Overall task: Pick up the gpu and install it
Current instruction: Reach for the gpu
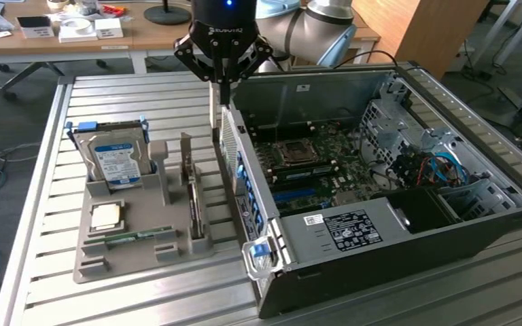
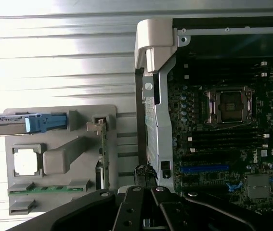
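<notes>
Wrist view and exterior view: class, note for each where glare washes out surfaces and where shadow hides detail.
Wrist view: glare bleaches the slatted table beside the grey tray; the gripper reads as a dark silhouette. Exterior view: light is more even, the table shines mildly, the computer case shows a black outer wall with little detail.

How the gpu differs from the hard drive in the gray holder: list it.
Thickness: the gpu is a thin card; the hard drive is a thick box. Facing: the gpu shows mostly its edge; the hard drive shows its blue-white label. Place: the gpu stands nearer the computer case; the hard drive farther. Shared: both stand on edge in the gray holder.
</notes>
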Controlling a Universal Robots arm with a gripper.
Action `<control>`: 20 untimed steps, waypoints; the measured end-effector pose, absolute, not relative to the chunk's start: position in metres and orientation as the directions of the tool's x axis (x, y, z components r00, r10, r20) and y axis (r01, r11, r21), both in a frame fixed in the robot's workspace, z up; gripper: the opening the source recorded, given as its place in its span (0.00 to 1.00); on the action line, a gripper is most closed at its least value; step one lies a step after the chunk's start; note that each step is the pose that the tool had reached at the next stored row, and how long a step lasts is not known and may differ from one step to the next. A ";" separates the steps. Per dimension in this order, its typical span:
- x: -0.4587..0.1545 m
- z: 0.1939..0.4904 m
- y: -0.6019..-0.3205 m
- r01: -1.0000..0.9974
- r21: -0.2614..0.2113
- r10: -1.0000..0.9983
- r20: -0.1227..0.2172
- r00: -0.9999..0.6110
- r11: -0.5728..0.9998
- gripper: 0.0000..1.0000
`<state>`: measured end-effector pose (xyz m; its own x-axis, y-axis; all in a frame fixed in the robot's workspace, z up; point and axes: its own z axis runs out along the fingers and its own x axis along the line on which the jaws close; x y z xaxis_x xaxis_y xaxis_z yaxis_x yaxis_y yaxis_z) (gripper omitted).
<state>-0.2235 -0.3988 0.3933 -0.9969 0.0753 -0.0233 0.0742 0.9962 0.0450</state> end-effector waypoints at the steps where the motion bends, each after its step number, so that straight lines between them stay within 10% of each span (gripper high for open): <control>1: -0.224 0.393 -0.399 0.074 0.045 0.075 -0.023 -0.997 0.996 0.11; 20: -0.242 0.393 -0.399 0.074 0.045 0.075 -0.023 -0.997 0.996 0.11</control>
<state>-0.2416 -0.3989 0.3931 -0.9969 0.0753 -0.0234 0.0742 0.9962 0.0451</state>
